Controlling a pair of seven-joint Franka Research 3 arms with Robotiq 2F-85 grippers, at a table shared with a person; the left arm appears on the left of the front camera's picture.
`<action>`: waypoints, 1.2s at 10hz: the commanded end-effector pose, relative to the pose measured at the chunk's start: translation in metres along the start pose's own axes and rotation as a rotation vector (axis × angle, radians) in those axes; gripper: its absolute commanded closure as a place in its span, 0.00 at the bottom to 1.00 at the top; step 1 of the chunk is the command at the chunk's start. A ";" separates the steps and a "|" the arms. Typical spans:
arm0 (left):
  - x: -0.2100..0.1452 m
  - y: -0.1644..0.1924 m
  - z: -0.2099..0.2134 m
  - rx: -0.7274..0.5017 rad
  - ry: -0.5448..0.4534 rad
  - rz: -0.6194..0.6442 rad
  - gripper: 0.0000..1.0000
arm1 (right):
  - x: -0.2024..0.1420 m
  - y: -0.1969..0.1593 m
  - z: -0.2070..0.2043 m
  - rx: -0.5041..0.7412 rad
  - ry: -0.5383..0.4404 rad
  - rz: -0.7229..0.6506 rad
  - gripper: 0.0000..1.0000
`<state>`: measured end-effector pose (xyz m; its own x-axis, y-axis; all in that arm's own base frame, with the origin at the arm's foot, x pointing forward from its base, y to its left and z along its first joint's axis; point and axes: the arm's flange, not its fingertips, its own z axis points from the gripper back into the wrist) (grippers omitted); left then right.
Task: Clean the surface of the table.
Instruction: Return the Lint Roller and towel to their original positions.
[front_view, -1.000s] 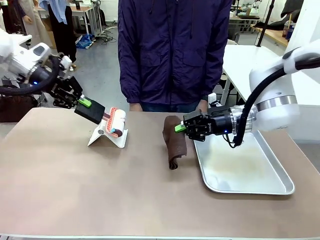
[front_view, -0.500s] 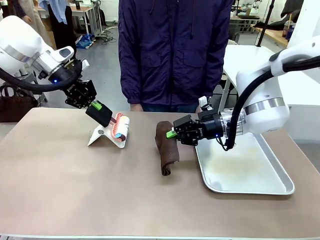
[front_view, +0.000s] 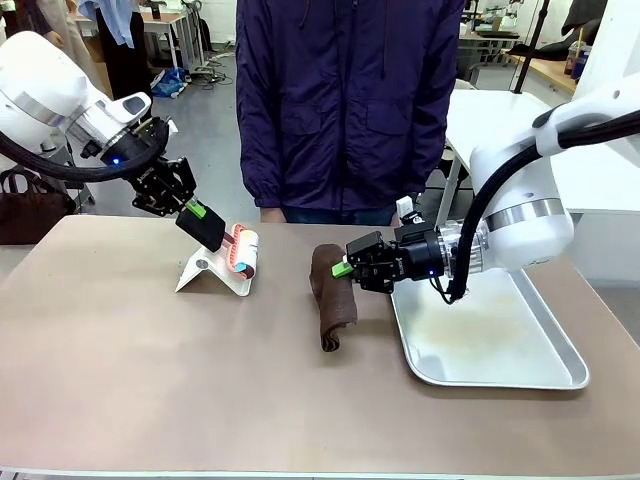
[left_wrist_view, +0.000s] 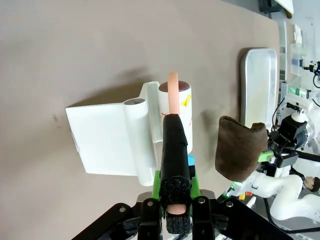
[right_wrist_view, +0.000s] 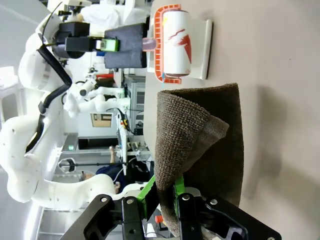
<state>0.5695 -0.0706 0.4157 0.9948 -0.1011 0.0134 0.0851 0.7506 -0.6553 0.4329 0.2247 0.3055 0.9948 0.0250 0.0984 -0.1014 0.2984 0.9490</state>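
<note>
On the left of the counter (front_view: 150, 370), a white stand (front_view: 212, 271) sits toward the far side with a lint roller (front_view: 243, 252) resting against it. Left gripper (front_view: 198, 212): fingers clamped on the roller's black handle (front_view: 208, 228), which slants up and away to the left. Since a second ago that arm has swung in from the left edge and the handle has tipped steeper. Counter's long axis runs left to right, its brownish top spanning the whole width. At centre, a brown cloth (front_view: 333, 290) hangs folded, lower end clear of the counter. Right gripper (front_view: 344, 267): fingers shut on the cloth's upper right edge; cloth and gripper have shifted leftward. To the right, a metal tray (front_view: 500, 345) lies flat, nothing in it beyond faint smears. A person in a dark jacket (front_view: 345, 100) stands behind.
</note>
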 end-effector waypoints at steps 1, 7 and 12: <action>0.004 -0.005 -0.006 0.033 0.000 0.037 0.78 | 0.007 -0.012 -0.003 0.065 -0.025 0.012 0.87; 0.010 -0.005 -0.015 0.071 0.071 0.028 0.78 | 0.013 -0.024 -0.004 0.116 -0.007 -0.023 0.87; 0.012 -0.009 -0.023 0.077 0.094 0.005 0.78 | 0.013 -0.025 -0.003 0.110 -0.004 -0.025 0.87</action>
<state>0.5777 -0.0903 0.4045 0.9889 -0.1443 -0.0344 0.0931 0.7843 -0.6133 0.4444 0.2196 0.2824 0.9987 0.0251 0.0446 -0.0490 0.2189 0.9745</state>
